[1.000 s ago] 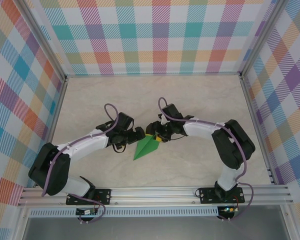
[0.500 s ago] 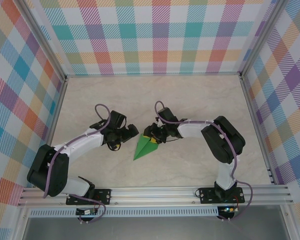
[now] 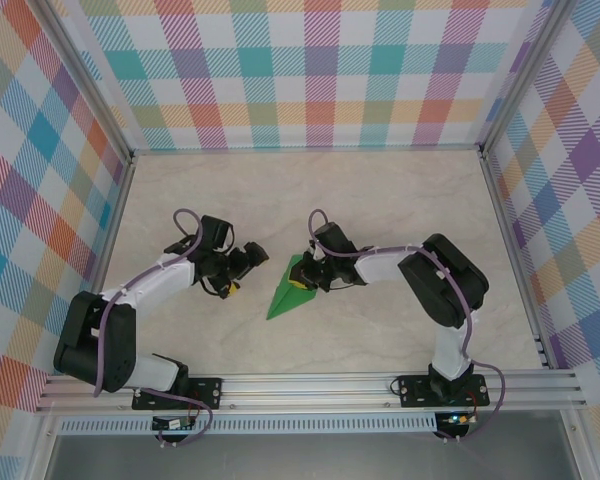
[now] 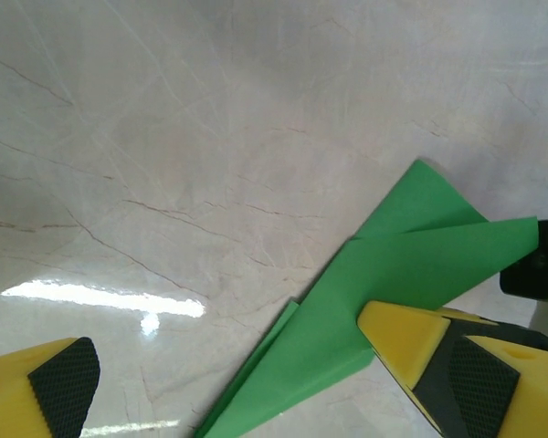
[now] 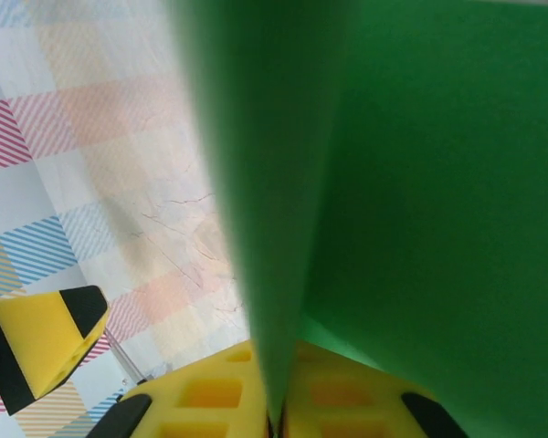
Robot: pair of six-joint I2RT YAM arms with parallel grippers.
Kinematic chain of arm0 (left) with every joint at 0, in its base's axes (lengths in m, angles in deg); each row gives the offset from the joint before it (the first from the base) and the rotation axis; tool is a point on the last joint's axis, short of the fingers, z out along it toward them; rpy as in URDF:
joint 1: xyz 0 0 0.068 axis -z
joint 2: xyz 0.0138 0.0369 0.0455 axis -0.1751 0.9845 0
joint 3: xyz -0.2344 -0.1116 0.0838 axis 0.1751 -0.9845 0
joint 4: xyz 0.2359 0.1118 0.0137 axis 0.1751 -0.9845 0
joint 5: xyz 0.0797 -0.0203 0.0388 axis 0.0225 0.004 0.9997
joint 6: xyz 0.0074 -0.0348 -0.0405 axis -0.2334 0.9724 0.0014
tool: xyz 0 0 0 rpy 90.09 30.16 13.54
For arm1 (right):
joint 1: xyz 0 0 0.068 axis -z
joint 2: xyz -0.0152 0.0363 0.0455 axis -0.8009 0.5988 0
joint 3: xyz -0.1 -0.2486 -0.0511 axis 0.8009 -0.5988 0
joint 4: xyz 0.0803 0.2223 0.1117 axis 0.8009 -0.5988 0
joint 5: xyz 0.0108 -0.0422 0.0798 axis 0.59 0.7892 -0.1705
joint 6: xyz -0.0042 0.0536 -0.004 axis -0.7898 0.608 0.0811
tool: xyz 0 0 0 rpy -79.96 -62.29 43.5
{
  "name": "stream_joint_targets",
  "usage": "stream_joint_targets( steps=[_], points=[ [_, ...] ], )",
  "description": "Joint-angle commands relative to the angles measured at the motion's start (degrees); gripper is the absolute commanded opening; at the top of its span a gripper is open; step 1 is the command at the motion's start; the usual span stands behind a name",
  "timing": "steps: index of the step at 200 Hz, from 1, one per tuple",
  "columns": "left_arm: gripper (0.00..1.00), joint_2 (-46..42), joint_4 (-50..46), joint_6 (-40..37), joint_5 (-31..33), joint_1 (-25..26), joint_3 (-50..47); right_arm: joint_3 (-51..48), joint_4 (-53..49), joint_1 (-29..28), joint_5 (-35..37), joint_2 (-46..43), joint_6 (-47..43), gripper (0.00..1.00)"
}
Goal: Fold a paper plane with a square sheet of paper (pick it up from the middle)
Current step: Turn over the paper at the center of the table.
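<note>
I'm working inside a booth closed on three sides by walls covered in pastel check: pink, teal, orange and lilac squares. Bare aluminium posts stand in the corners, and a metal rail runs along the near edge where both arms are bolted. The worktop is a pale, cream, marble-look sheet with thin brown veins. In the left wrist view it is glossy enough to throw back a white streak of glare.

The paper plane is near the middle of the worktop, a narrow bright-green dart. Its point aims toward the near rail, and its broad end is up at my right hand. That hand is closed on the paper. In the right wrist view its yellow fingers sit tight together, with the green edge caught in the seam between them and the creased layers rising close to the lens.

My left hand sits just to the left of the plane with its fingers spread wide and nothing between them. Both yellow tips are clear of the paper.
</note>
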Motion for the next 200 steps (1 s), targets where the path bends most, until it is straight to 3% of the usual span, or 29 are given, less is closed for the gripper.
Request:
stream_joint_targets(
  steps=[1, 30, 71, 111, 141, 157, 200],
  points=[
    [1.0, -3.32, 0.83, -1.39, -7.17, -1.57, -1.52, 1.28, 1.18, 0.72, 0.03, -4.54, -0.93, 0.08],
    [1.0, -5.29, 8.66, -0.01, -19.85, -2.13, -2.85, 2.41, 3.43, 4.1, -6.91, -7.38, 0.88, 0.07],
    [1.0, -5.62, 13.74, 1.53, -28.3, -2.11, -2.3, 7.65, 3.7, 7.24, -19.94, -8.89, 0.17, 0.08],
    [1.0, -4.93, 21.01, 5.7, -31.8, -2.13, -3.26, 11.0, 7.21, 7.46, -25.38, -7.25, 4.27, 0.09],
    [0.99, -6.03, 23.01, 6.94, -30.44, -2.13, -3.54, 10.83, 9.68, 7.46, -26.48, -5.93, 6.9, 0.09],
    [0.9, -6.61, 24.19, 6.91, -29.83, -2.11, -3.9, 10.43, 9.65, 7.47, -27.23, -5.36, 7.3, 0.09],
    [0.53, -6.77, 25.88, 6.98, -28.29, -2.13, -4.36, 9.77, 9.31, 7.46, -28.95, -4.32, 7.5, 0.1]
  ],
)
